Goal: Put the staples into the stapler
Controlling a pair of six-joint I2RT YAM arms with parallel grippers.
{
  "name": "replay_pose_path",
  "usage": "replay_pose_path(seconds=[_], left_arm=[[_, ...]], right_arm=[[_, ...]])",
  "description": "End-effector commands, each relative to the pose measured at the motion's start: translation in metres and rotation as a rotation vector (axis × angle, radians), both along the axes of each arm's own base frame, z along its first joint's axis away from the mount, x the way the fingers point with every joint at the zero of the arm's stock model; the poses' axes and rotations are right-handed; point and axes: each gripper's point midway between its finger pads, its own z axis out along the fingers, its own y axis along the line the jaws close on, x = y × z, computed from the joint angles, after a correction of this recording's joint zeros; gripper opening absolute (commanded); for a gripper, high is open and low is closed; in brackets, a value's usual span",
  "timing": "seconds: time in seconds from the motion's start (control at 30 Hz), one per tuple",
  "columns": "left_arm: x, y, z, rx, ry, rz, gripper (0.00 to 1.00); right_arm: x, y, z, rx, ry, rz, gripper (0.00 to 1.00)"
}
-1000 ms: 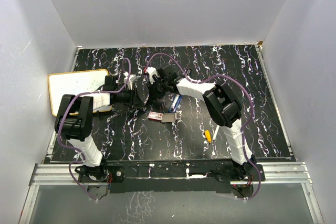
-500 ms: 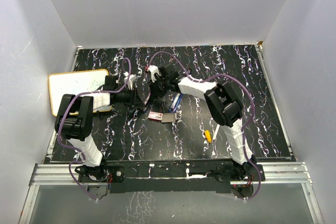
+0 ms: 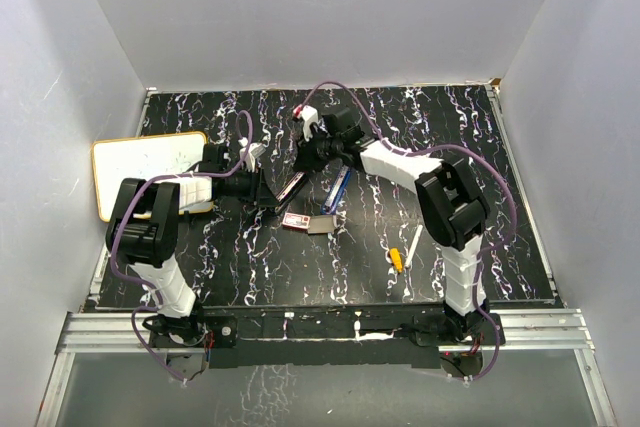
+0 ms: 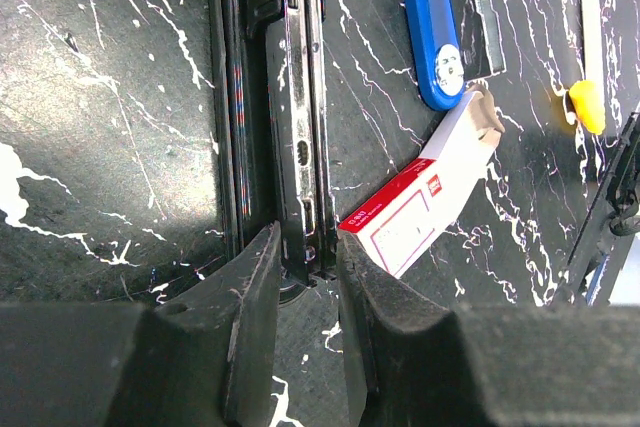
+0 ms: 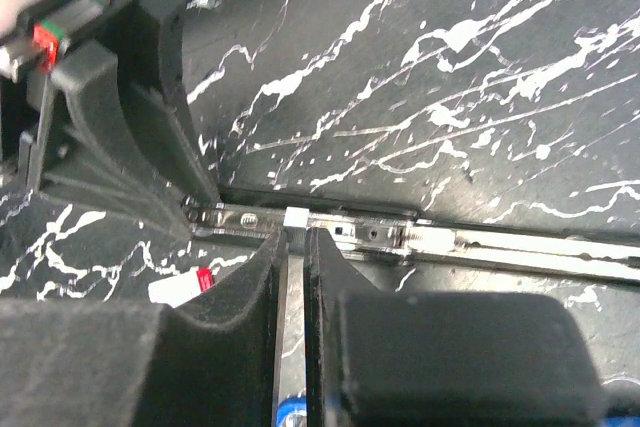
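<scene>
Staples box (image 4: 415, 209): small flat red-and-white carton lying on the black marbled table (image 3: 250, 267), just beside the near end of the black stapler (image 4: 290, 97), between it and the blue stapler (image 4: 430, 27).
Inner tray (image 4: 480, 119): tan, slid partly out of the box's far end; its contents cannot be seen.
Black stapler: laid open along the table, its metal magazine rail (image 5: 420, 235) bare; whether staples sit in it cannot be told.
Left arm: stretched low toward mid-table.
Left gripper (image 4: 305, 249): narrow, clamped on the black stapler's end.
Right arm: reached over to the stapler from the far side.
Right gripper (image 5: 293, 237): jaws nearly together over the rail with a small pale piece at the tips; whether it is gripped cannot be told.
Other things: yellow object and separate white stick to the right of the box, whiteboard (image 3: 150, 169) at the table's left edge.
</scene>
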Motion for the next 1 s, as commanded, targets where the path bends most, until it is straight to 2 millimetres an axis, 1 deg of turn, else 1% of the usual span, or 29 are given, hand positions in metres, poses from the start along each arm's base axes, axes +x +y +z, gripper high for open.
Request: replay_pose_path(seconds=[0.0, 0.1, 0.27, 0.4, 0.43, 0.47, 0.57, 0.7, 0.77, 0.83, 0.9, 0.97], left_arm=[[-0.015, 0.002, -0.014, 0.049, 0.083, 0.007, 0.00], [-0.008, 0.005, -0.010, 0.070, 0.054, 0.038, 0.00], [0.001, 0.008, 0.002, 0.086, -0.011, 0.069, 0.00], [0.004, 0.008, 0.006, 0.087, -0.028, 0.058, 0.00], [0.004, 0.007, 0.007, 0.087, -0.028, 0.048, 0.01], [0.004, 0.007, 0.009, 0.084, -0.035, 0.041, 0.05], [0.005, 0.005, 0.021, 0.072, -0.069, 0.013, 0.22], [0.010, 0.004, 0.045, 0.074, -0.134, -0.017, 0.39], [0.010, 0.007, 0.058, 0.091, -0.168, -0.033, 0.46], [0.007, 0.014, 0.066, 0.144, -0.202, -0.051, 0.51], [0.001, 0.028, 0.069, 0.229, -0.236, -0.077, 0.52], [-0.007, 0.044, 0.063, 0.325, -0.254, -0.100, 0.53]], right_arm=[[-0.012, -0.006, 0.026, 0.040, -0.086, 0.051, 0.08], [-0.016, -0.019, 0.016, 0.001, -0.108, 0.047, 0.08], [-0.024, -0.035, -0.017, -0.108, -0.101, 0.072, 0.09], [-0.025, -0.043, -0.037, -0.179, -0.082, 0.087, 0.18], [-0.025, -0.044, -0.039, -0.190, -0.078, 0.088, 0.22], [-0.024, -0.045, -0.040, -0.201, -0.081, 0.090, 0.26], [-0.021, -0.045, -0.035, -0.212, -0.094, 0.093, 0.42], [-0.018, -0.045, -0.016, -0.201, -0.134, 0.100, 0.54], [-0.019, -0.045, -0.004, -0.179, -0.150, 0.108, 0.56], [-0.019, -0.048, 0.006, -0.165, -0.160, 0.107, 0.56], [-0.020, -0.055, 0.013, -0.152, -0.163, 0.101, 0.56], [-0.024, -0.061, 0.017, -0.143, -0.161, 0.100, 0.56]])
